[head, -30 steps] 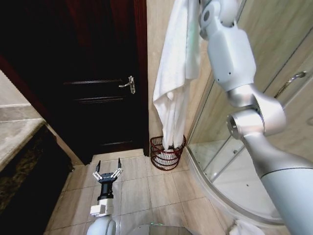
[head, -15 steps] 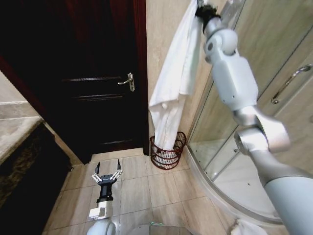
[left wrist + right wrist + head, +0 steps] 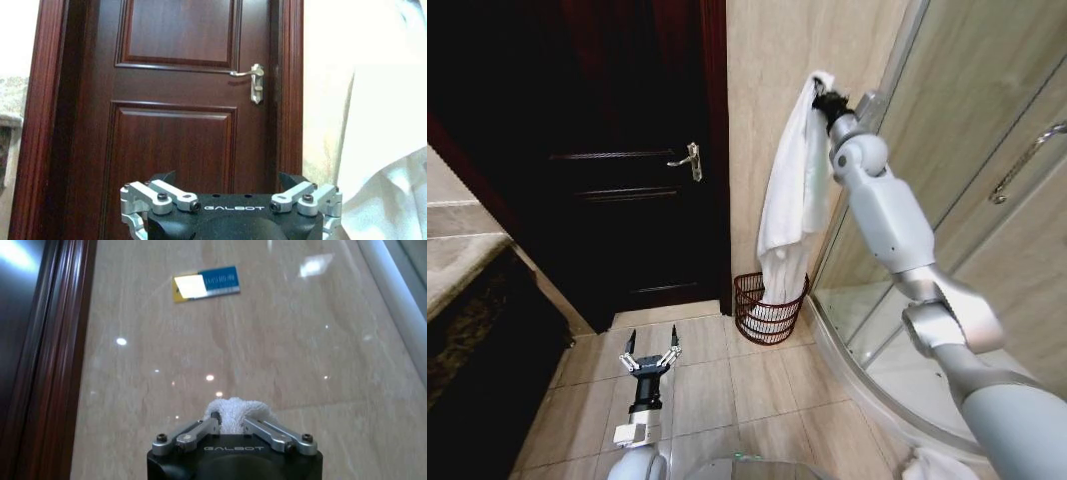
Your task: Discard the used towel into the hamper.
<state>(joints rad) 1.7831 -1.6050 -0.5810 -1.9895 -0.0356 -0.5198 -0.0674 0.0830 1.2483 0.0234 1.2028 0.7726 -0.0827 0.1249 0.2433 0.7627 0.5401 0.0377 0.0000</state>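
Head view: the right hand (image 3: 827, 102) is raised high against the beige wall, pinching the top of the towel (image 3: 792, 200); the right wrist view shows its fingers (image 3: 267, 429) closed narrow on a tuft of white terry. The towel hangs as one long vertical drape, its long axis straight down, and its lower end dips inside the rim of the hamper (image 3: 767, 310). So the hamper lies directly below the right hand, on the floor in the corner between the dark door (image 3: 627, 200) and the glass shower screen (image 3: 987, 150). As I judge it, the coming move turns on that plumb line: the cloth should collapse into the basket if it falls straight.

Towel: soft, thick, folded in loose pleats. Hamper: round, tapered, dark red wire with thin upright ribs. Floor: glossy tile.

Left hand (image 3: 649, 360) waits low, well short of the hamper, fingers spread wide and empty.
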